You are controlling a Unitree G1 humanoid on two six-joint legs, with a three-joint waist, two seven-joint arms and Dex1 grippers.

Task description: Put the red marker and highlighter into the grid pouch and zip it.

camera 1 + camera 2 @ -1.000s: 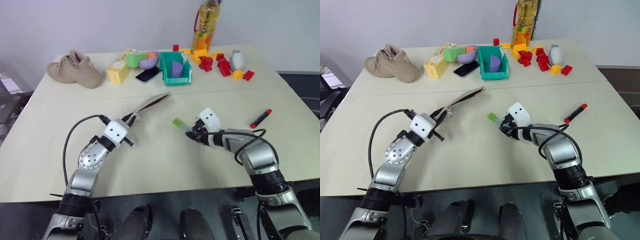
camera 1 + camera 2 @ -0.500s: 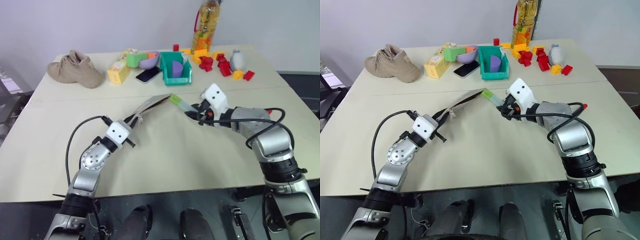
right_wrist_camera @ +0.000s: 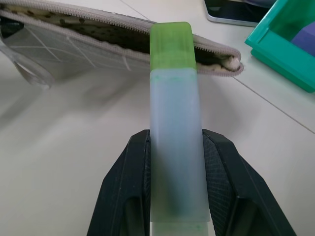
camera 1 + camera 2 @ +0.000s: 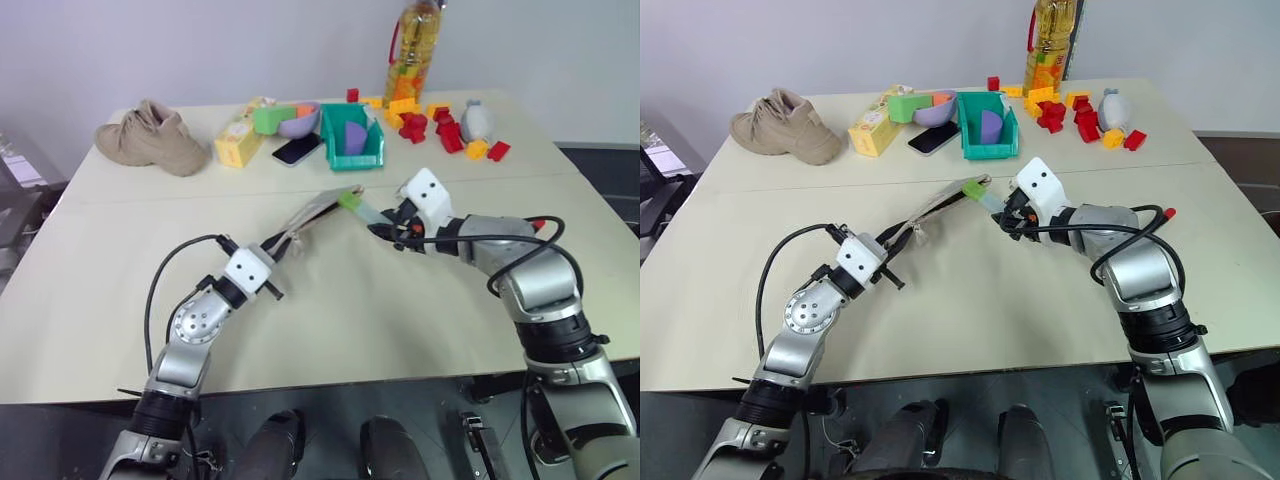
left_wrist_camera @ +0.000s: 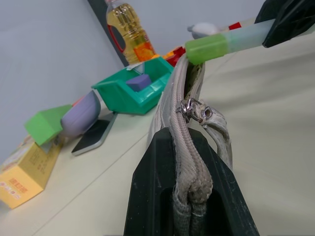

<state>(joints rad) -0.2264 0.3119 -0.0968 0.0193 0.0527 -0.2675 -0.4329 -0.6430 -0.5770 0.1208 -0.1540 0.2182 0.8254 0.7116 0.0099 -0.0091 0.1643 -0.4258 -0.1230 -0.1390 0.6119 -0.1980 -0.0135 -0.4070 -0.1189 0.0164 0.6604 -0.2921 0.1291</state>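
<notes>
change: right arm lifted the highlighter (image 3: 174, 123) off the bench (image 4: 330, 330) and swung it up to the pouch mouth; left arm shifted slightly toward centre with the pouch; everything at the back unmoved
left gripper (image 5: 189, 196): fingers clamped tight on one end of the grid pouch (image 4: 312, 212), right on the zipper seam; pouch held up off the bench, slanting away toward the right gripper
grid pouch: zipper open, dark spotted lining visible along the gap; metal zipper pull (image 5: 194, 110) sits just beyond the left fingers
right gripper (image 4: 398, 226): fingers (image 3: 128, 182) pinching the pale body of the highlighter, narrow gap filled by it
highlighter: green end forward, tip at the open far end of the pouch, touching or just at the zipper edge; cannot tell if it is inside yet
red marker (image 4: 1163, 213): lying on the bench behind the right arm, mostly hidden, well apart from the pouch
back of bench: tan shoe (image 4: 150, 138); yellow box (image 4: 237, 143); phone (image 4: 297, 150); teal bin (image 4: 351, 138); oil bottle (image 4: 413, 50); red and yellow blocks (image 4: 445, 130)
</notes>
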